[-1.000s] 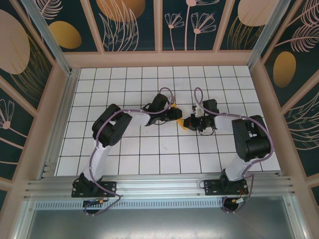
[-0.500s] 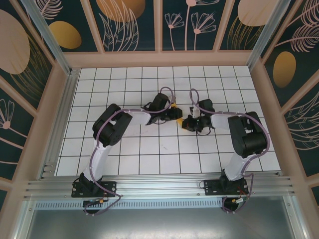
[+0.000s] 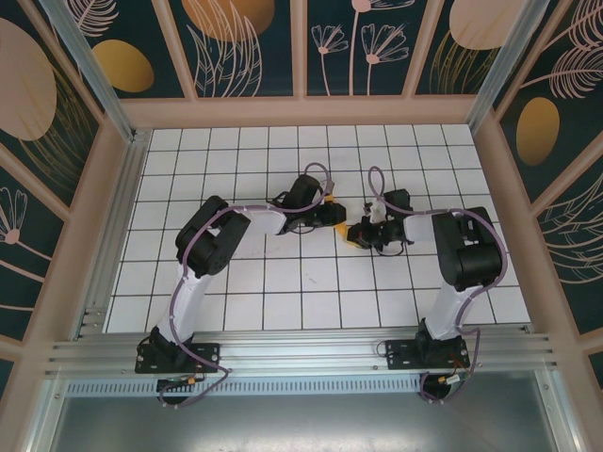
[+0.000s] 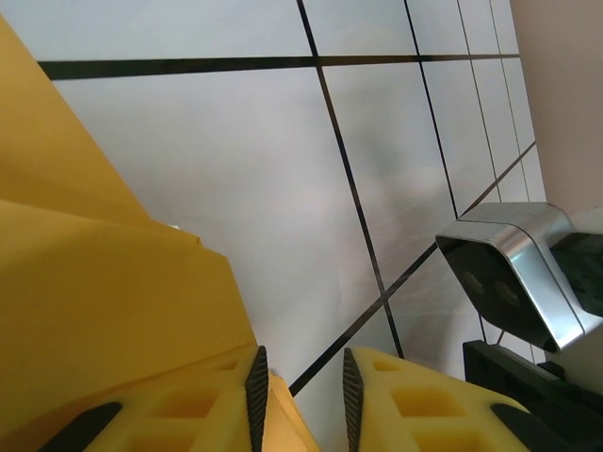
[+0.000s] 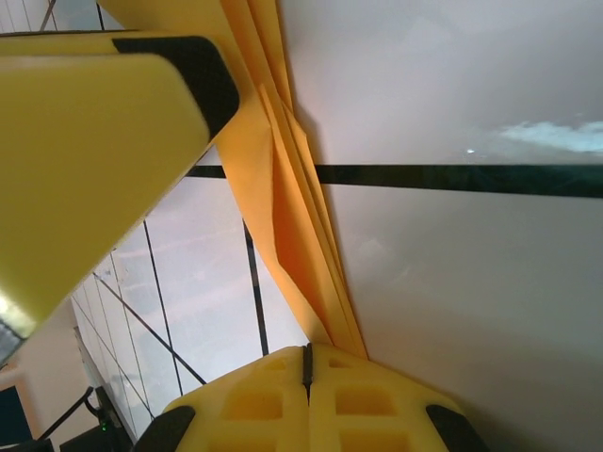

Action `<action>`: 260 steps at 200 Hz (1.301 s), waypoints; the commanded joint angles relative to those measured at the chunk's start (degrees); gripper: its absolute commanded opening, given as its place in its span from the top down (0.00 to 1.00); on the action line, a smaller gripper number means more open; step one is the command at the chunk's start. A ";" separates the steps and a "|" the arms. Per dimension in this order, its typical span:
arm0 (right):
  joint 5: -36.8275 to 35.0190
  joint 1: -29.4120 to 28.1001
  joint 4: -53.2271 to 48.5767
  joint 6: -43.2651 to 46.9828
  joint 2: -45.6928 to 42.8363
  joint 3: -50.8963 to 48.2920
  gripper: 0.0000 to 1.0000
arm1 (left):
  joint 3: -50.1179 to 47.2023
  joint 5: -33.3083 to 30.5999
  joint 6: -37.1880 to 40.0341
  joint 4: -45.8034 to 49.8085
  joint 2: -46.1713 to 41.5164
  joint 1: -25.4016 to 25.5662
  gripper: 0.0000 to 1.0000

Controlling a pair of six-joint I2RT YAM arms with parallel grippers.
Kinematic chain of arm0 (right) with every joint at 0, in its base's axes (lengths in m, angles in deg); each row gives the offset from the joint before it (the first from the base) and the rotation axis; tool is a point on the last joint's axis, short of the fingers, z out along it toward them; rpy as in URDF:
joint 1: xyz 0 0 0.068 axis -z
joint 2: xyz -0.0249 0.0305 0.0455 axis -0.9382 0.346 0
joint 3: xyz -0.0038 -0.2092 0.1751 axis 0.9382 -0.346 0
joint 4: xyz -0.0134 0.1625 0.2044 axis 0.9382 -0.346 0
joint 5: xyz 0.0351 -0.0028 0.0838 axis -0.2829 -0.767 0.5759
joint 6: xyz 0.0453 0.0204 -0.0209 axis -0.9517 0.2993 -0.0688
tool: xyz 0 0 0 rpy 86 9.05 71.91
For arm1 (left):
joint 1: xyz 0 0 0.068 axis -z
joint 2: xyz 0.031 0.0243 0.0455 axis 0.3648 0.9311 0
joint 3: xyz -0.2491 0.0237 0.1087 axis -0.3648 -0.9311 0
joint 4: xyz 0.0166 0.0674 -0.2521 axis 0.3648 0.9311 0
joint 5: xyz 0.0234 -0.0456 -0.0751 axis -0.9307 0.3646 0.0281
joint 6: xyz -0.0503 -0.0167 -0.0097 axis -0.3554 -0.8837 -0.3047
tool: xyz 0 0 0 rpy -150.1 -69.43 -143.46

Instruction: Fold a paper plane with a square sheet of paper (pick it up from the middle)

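The orange sheet of paper [image 3: 346, 237] lies folded into narrow stacked layers between my two grippers at mid-table. In the left wrist view the paper [image 4: 94, 282] is a broad folded slab on the left, its edge against the left pad. My left gripper [image 4: 300, 363] [image 3: 334, 217] stands slightly open, and white table shows through the gap. In the right wrist view the long folds [image 5: 292, 217] run down to my right gripper [image 5: 306, 350] [image 3: 362, 233]. It is shut, and the layers run into the seam between its fingertips, which hold the paper.
The white gridded table [image 3: 283, 282] has free room around both arms. A left finger [image 5: 94, 141] hangs close above the paper in the right wrist view. The right wrist's camera housing [image 4: 513, 282] sits close by in the left wrist view. Wooden walls [image 3: 301, 111] ring the table.
My left gripper's jaws have parted a little. The right gripper nudged left along the paper and came back, and its arm shifted slightly. The paper stays between the grippers.
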 commanded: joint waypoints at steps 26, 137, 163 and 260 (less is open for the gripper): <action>-5.06 1.59 -3.29 -1.06 3.19 -1.69 1.00 | -1.16 3.15 -1.00 -4.68 -3.72 -0.53 0.62; -5.34 1.38 -2.77 -1.59 3.61 -1.58 1.00 | -9.05 7.18 -10.84 -17.45 -2.03 0.84 0.74; -5.93 1.26 -3.17 -1.60 3.46 -1.40 1.00 | -7.94 4.46 -10.75 -14.02 0.21 0.78 0.77; -9.91 0.04 -6.25 -0.48 2.52 -1.15 1.00 | 0.37 -14.10 -2.64 10.09 0.34 0.75 0.75</action>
